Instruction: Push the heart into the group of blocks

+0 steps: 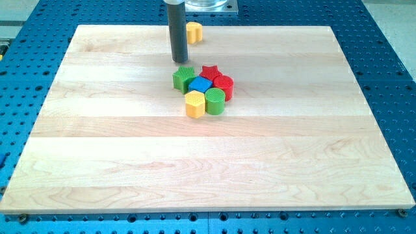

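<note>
Pale maple-coloured wood is making up the tabletop, which is lying on a blue perforated metal base. The yellow heart-shaped block is sitting alone near the view's top edge of the wood, well apart from the group and at roughly 12 o'clock from it. The straight dark rod is standing upright with my tip resting on the wood just above the group, at about 7 o'clock from the heart and at about 11 o'clock from the green star-shaped block; it is close to that star, though contact cannot be made out. There are no fingers on this arm, only the rod. The group is sitting tightly packed: the red star-shaped block, the blue cube block, the red round block, the green round block and the yellow hexagonal block are touching their neighbours.
</note>
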